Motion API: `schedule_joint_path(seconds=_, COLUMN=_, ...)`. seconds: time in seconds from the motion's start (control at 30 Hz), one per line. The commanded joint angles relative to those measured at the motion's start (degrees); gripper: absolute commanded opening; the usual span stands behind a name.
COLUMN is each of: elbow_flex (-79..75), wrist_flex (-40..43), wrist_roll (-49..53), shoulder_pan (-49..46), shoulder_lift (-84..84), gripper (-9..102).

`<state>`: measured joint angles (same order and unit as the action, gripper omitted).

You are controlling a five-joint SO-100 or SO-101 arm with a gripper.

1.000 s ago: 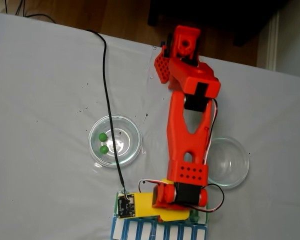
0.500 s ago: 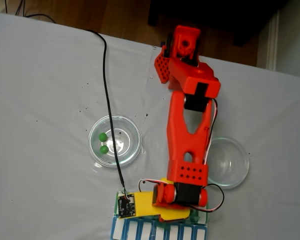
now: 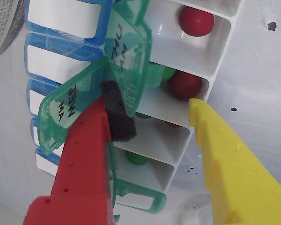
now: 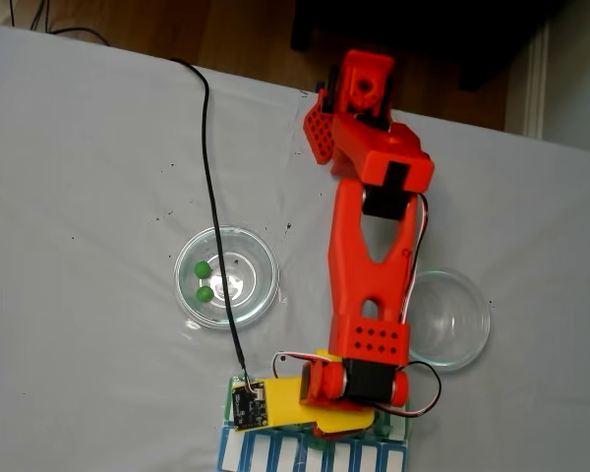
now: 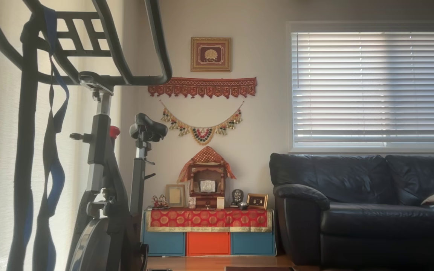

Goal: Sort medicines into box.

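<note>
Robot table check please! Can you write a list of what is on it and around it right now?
Surface: white cloth, a few dark specks.
Job's things: pill box with green lids flipped up, red pills and green pills inside; two green pills in a glass dish.
Clutter: empty glass dish.
Gripper: fingers open over the box, holding nothing.
Cables: black cable crossing the dish.
Surroundings: exercise bike, sofa, window blinds.
</note>
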<state>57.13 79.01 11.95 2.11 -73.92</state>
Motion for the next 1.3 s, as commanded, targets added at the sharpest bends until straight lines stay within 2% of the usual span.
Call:
schedule_joint_path(seconds=0.0, elbow_flex=-0.8, wrist_flex=-0.9, wrist_roll=1.0, shoulder_pan=0.0, shoulder_lift=-6.3, gripper=14)
schedule_joint_path(seconds=0.13, elbow_flex=-1.5, wrist_flex=2.0, wrist_roll=2.8, shoulder_pan=-1.5, shoulder_lift=-7.7, gripper=1)
schedule_joint_path(seconds=0.27, elbow_flex=-4.4, wrist_flex=9.3, wrist_roll=8.9, shoulder_pan=-3.7, shoulder_lift=-8.3, gripper=1)
schedule_joint_path(seconds=0.57, elbow_flex=1.1, wrist_flex=10.3, wrist_roll=13.9, shoulder_pan=-11.5, shoulder_lift=-15.1, gripper=1)
schedule_joint_path(seconds=0.7, elbow_flex=9.8, wrist_flex=6.4, wrist_roll=16.0, shoulder_pan=-15.5, shoulder_lift=-22.0, gripper=1)
schedule_joint_path(seconds=0.87, elbow_flex=27.7, wrist_flex=-4.7, wrist_roll=14.2, shoulder_pan=-18.9, shoulder_lift=-33.9, gripper=1)
schedule_joint_path(seconds=1.13, elbow_flex=36.9, wrist_flex=-7.6, wrist_roll=11.3, shoulder_pan=-22.5, shoulder_lift=-34.2, gripper=1)
schedule_joint_path(seconds=1.27, elbow_flex=42.5, wrist_flex=-14.4, wrist_roll=4.0, shoulder_pan=-23.7, shoulder_lift=-36.7, gripper=1)
